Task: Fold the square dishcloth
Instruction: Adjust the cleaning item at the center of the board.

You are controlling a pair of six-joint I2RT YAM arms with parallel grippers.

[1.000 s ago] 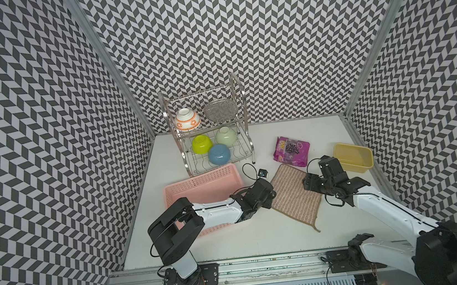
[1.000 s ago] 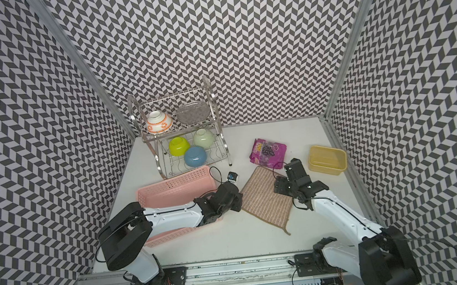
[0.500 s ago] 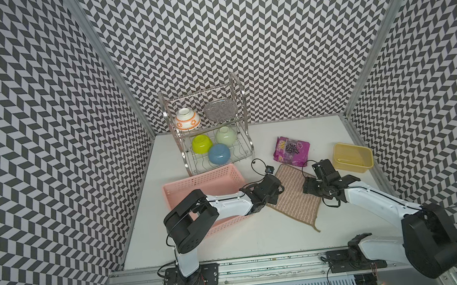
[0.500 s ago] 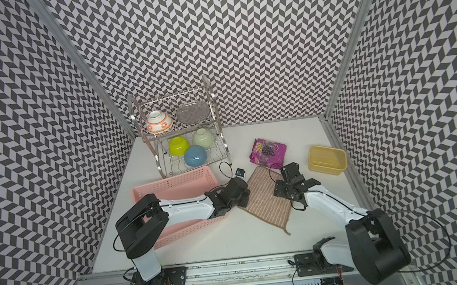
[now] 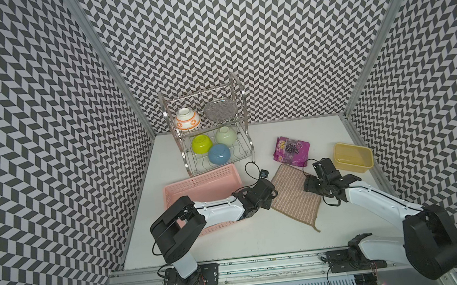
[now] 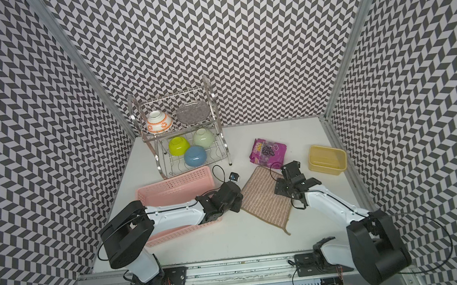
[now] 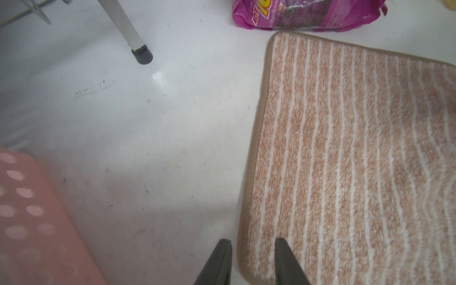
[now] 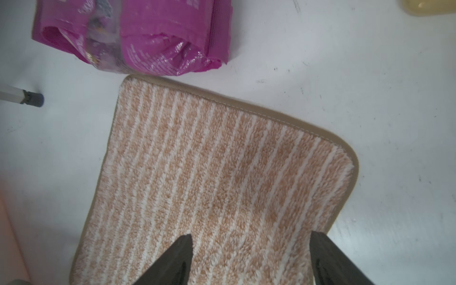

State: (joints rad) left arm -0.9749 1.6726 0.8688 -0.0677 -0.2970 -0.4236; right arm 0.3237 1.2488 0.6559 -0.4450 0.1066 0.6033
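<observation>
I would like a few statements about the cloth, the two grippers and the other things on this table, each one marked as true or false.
1. The square dishcloth lies flat and unfolded on the table. True.
2. The purple snack bag lies in the yellow container. False: it lies on the table, by the cloth's far corner.
3. The right gripper is wide open over the dishcloth. True.
4. The blue bowl sits on the upper shelf of the dish rack. False: it sits on the lower shelf.
5. The left gripper has its jaws apart at the cloth's edge. True.
</observation>
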